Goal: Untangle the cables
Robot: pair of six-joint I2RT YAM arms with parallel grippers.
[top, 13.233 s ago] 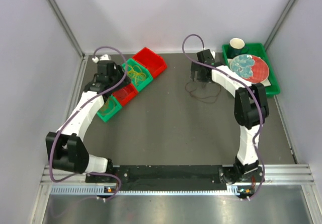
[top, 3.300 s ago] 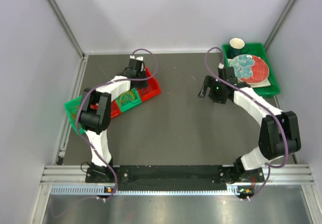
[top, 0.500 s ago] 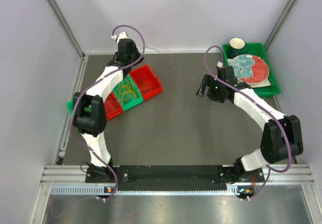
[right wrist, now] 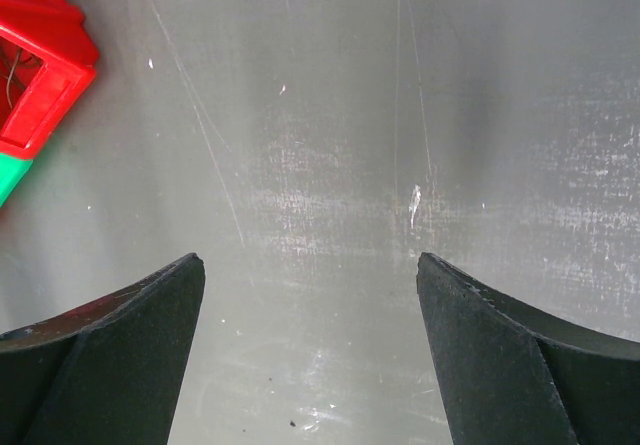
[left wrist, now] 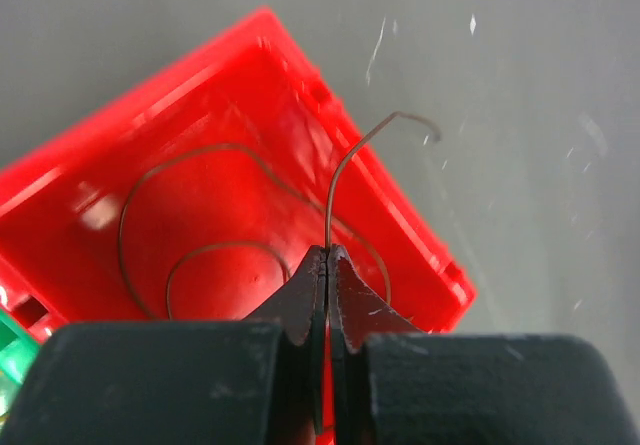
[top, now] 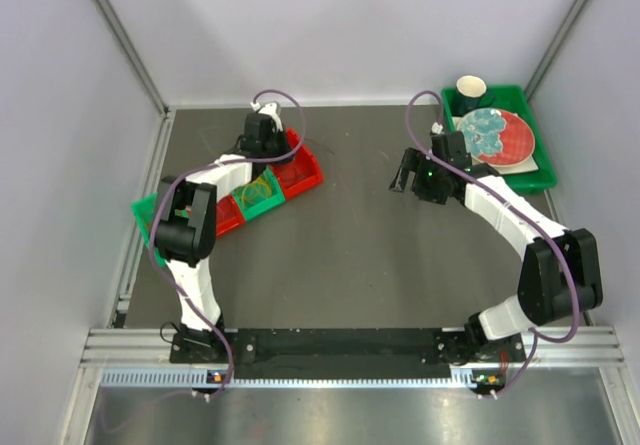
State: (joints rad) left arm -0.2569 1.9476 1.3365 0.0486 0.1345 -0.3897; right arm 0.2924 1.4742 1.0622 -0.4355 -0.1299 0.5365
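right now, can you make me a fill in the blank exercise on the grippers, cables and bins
1. The left gripper is ___ on a thin dark brown cable.
2. Its loops lie in a square plastic bin coloured ___.
3. The right gripper is ___ over the grey table.
4. The thin yellow cables lie in the neighbouring bin, which is ___.

Missing words: shut; red; open; green
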